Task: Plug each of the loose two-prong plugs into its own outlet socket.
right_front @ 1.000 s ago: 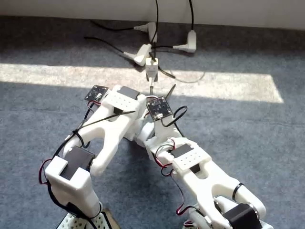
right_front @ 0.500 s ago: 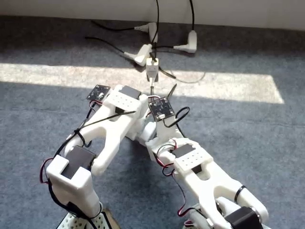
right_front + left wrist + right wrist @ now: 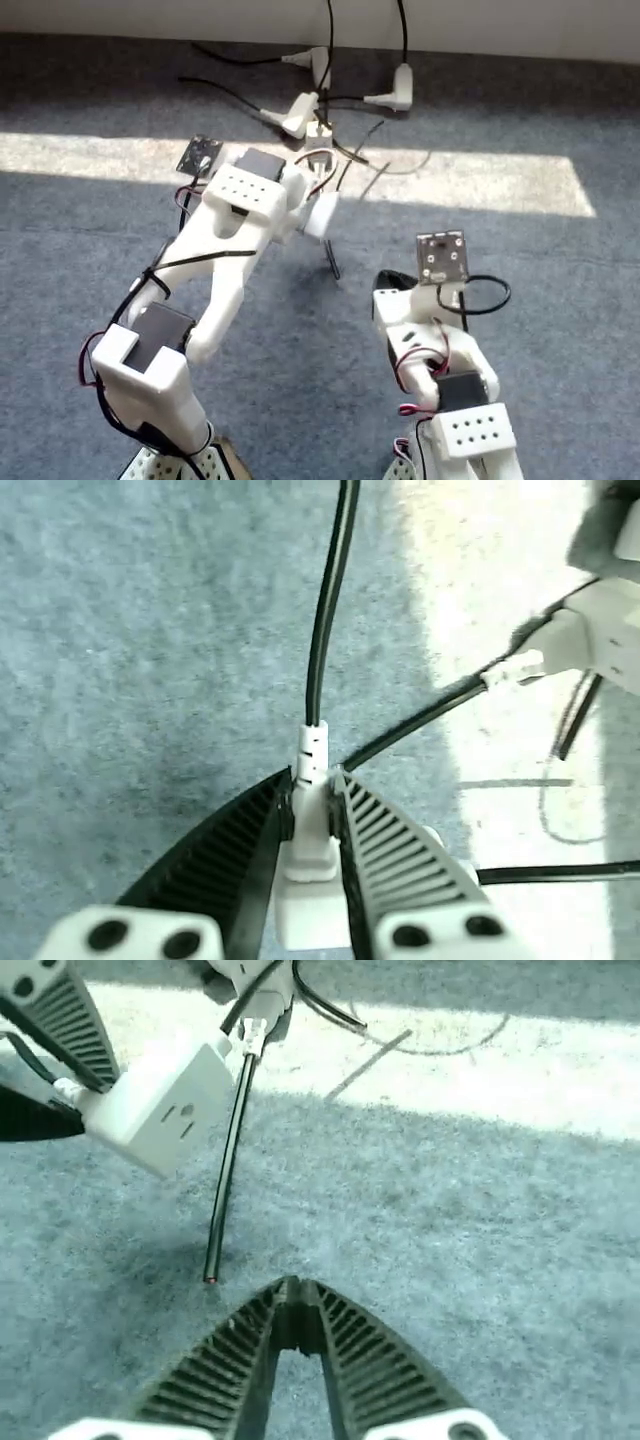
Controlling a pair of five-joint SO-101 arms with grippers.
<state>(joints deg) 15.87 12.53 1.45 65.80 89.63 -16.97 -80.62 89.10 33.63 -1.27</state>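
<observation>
Grey carpet (one sunlit band) lies under the gripped outlet socket.

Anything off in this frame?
Yes: the outlet socket clamped in the left gripper trails a short black cord whose far end sticks up free in the air, seemingly cut, no plug.

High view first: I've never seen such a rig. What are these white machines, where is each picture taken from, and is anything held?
Two white robot arms stand side by side on a grey carpeted surface. The high view looks down from a fixed camera. The other two pictures come from a camera on each arm's wrist. The left pincer is shut on a white outlet socket with a black cord. The right pincer is shut and empty. White plugs lie farther off.
</observation>
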